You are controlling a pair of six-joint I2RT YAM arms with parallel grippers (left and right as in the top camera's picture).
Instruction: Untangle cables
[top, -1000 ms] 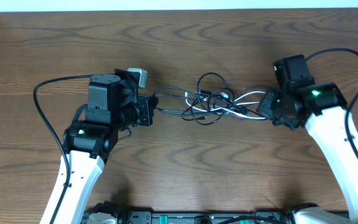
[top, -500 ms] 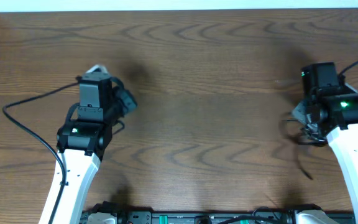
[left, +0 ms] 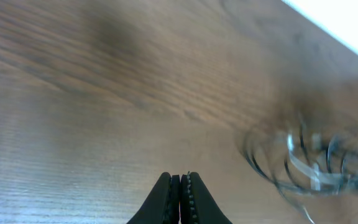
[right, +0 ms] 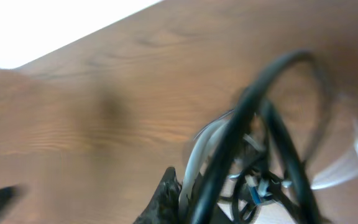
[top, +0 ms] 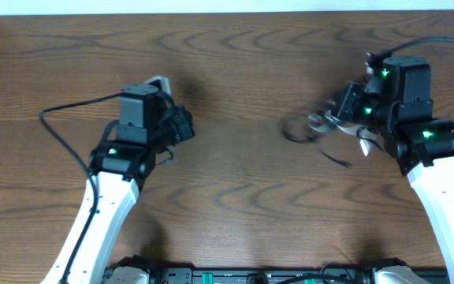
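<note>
Clamping thin looped cables point(top: 318, 124), right gripper point(top: 348, 108) hangs over woodgrain table point(top: 235, 71); left gripper point(left: 180, 186) closed.

Robot lab bench, I'd say. My left arm point(top: 105, 205) and right arm point(top: 440, 189), white, rise from a black equipment rail point(top: 251, 276) edging a wood-grain table point(top: 235, 181). Plain white strip point(top: 211, 6) behind it.

Wood-grain table point(top: 235, 63) — white strip point(top: 211, 6) beyond

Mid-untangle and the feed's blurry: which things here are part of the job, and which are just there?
Job: cables, held in right gripper; left gripper, jaws shut, empty.
Just there: table; left arm's fixed black wire.
</note>
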